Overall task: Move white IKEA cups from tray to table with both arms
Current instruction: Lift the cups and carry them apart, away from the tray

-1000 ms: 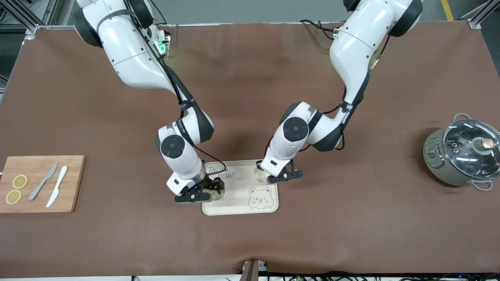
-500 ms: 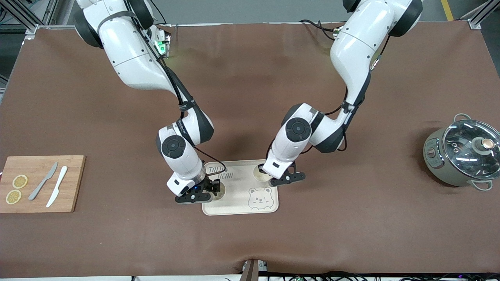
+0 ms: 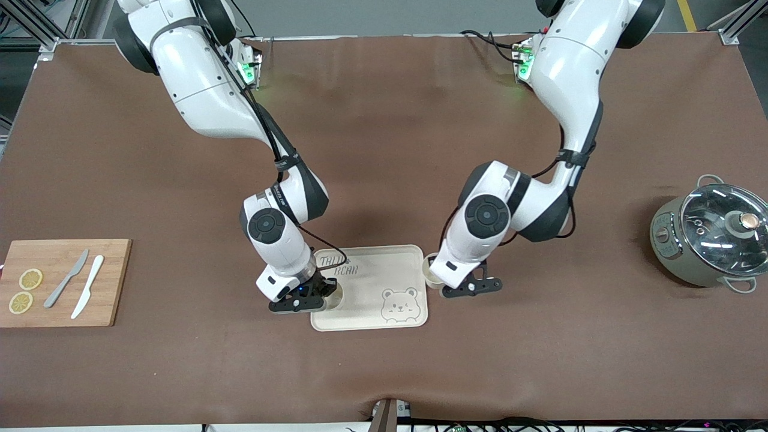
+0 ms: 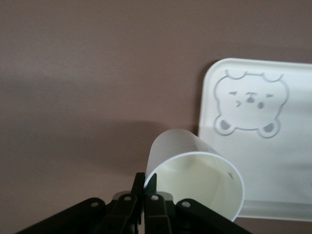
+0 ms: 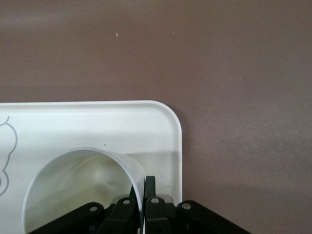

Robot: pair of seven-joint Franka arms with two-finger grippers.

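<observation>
- We see the left gripper point(image 3: 454, 287) pinched on the rim of one cup point(image 3: 431, 271); in the left wrist view the fingers point(image 4: 144, 183) clamp the wall of that cup point(image 4: 195, 175); it hangs off the tray point(image 3: 372, 288), over the bare table point(image 3: 384, 150) just beside the tray's edge toward the left arm's end
- We see the right gripper point(image 3: 317, 295) clamped on the rim of the other cup point(image 3: 334, 295); in the right wrist view its fingers point(image 5: 149, 187) grip the wall of this cup point(image 5: 83, 190) from both sides; the cup is inside the tray point(image 5: 97, 126), in the corner toward the right arm's end and nearer the front camera
- The tray carries a printed bear point(image 3: 399, 303) and some lettering
- Toward the right arm's end lies a board point(image 3: 66, 282) with two lemon slices point(image 3: 25, 290), a grey knife point(image 3: 66, 278) and a white knife point(image 3: 87, 286)
- Toward the left arm's end stands a pot point(image 3: 708, 237) under a glass lid
</observation>
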